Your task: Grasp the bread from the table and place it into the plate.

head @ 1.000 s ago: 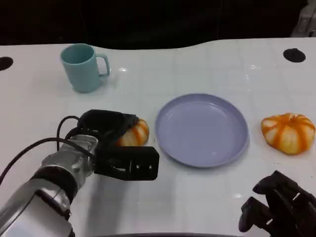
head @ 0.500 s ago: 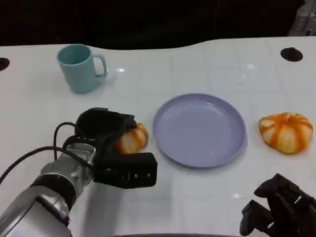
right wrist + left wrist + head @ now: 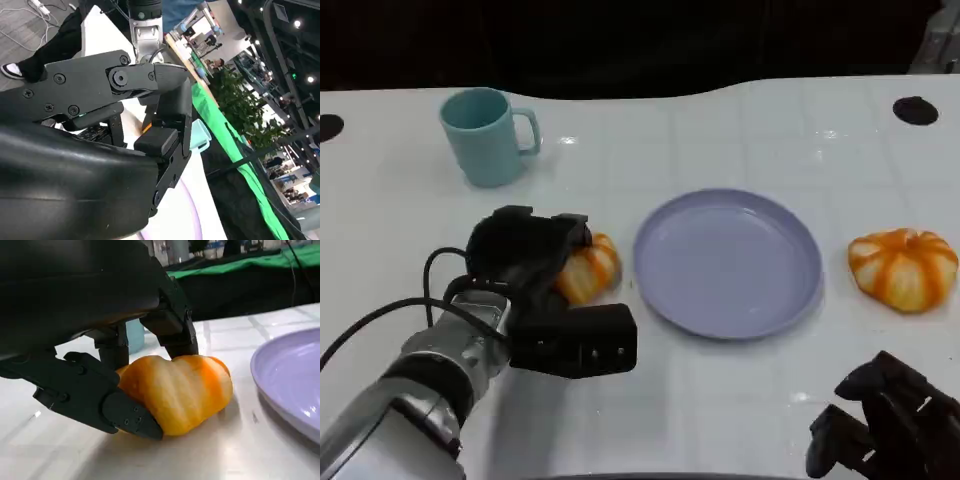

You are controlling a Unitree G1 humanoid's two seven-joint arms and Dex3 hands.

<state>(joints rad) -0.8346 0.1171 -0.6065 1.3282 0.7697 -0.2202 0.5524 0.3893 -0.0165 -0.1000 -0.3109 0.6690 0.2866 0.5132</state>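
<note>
On the white tabletop (image 3: 740,400), left hand (image 3: 525,262) is wrapped over the small orange-and-cream striped bread roll (image 3: 587,268). Black fingers (image 3: 107,405) closed around it: one under the near side, others (image 3: 172,330) clamped on the far side and top. Grip looks solid in the left wrist view, bread (image 3: 177,390) pinched between them. Whether its underside touches the tabletop or is lifted: cannot tell from either view.

Just past the fingertips, toward the centre, sits the round lavender plastic plate (image 3: 728,262), nothing in it. Its rim (image 3: 260,370) is near the held bread but not touching, a strip of bare tabletop between.

Beyond the fingers, further back, stands the light teal ceramic mug (image 3: 485,135), upright, handle pointing toward the plate side. Well apart from the hand.

Other side of the plate from the fingers: a second bread, larger round orange one with cream stripes (image 3: 904,268), lying on the tabletop by itself, apart from the plate rim.

Right hand (image 3: 885,425) is up in the air at the near edge, well apart from everything. Its fingers (image 3: 165,125) are curled in, nothing in them; the right wrist view shows them folded close together.

Silver left forearm (image 3: 400,400) with a black cable looped beside it runs back from the hand. Two black round marks on the tabletop at the far corners (image 3: 916,111).
</note>
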